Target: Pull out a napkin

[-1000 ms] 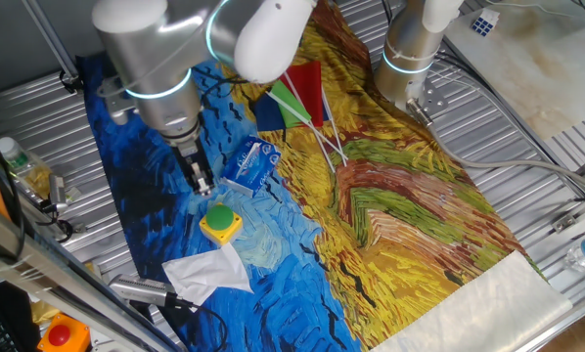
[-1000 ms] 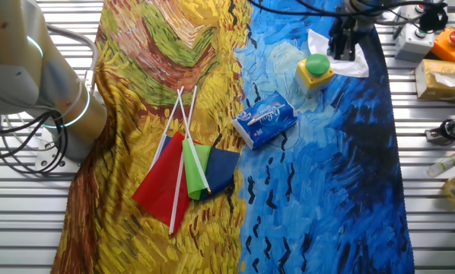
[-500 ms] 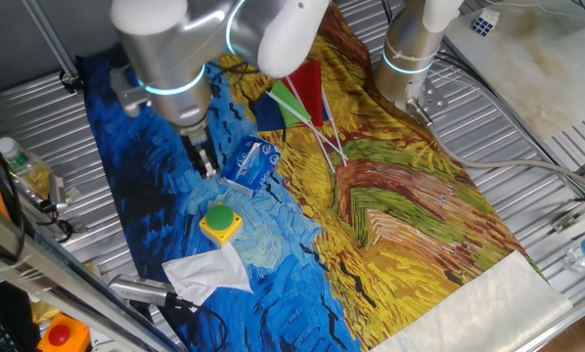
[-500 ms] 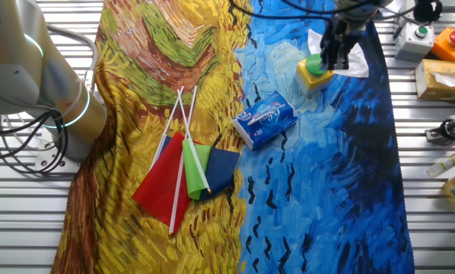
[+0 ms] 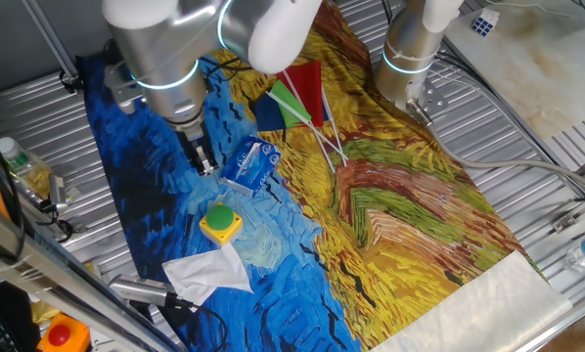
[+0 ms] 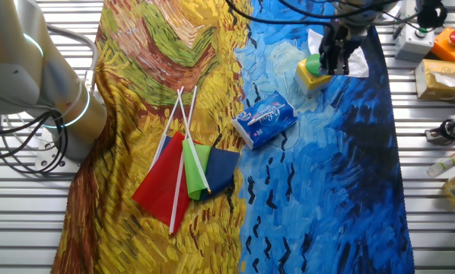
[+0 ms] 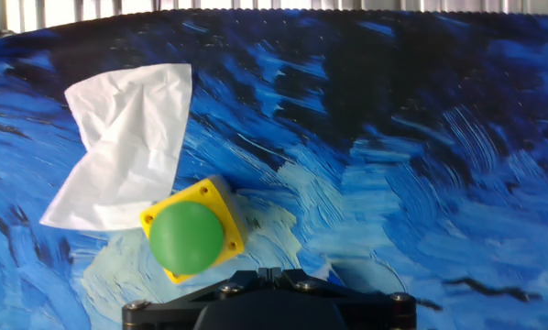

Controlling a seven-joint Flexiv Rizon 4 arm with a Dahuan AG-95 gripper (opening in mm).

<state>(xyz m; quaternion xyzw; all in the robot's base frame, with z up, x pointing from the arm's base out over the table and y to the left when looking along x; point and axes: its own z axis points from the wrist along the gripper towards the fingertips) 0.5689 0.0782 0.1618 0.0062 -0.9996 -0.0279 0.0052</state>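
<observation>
The white creased napkin (image 5: 206, 272) lies flat and loose on the blue part of the cloth near the table's front edge. It also shows in the hand view (image 7: 123, 147) and, partly behind the hand, in the other fixed view (image 6: 316, 38). The blue tissue packet (image 5: 251, 163) lies further in, also seen from the other side (image 6: 265, 119). My gripper (image 5: 203, 162) hangs close by the yellow box with the green button, above the cloth, apart from the napkin. Its jaws are shut with nothing between them (image 7: 267, 272).
A yellow box with a green button (image 5: 219, 223) sits between packet and napkin, under the hand in the hand view (image 7: 190, 231). Small flags (image 5: 297, 93) lie beyond the packet. A second arm's base (image 5: 410, 59) stands at the back. Button boxes (image 6: 450, 42) and bottles line the table's side.
My gripper has moved away from the napkin toward the blue packet, keeping its height. The napkin lies as before.
</observation>
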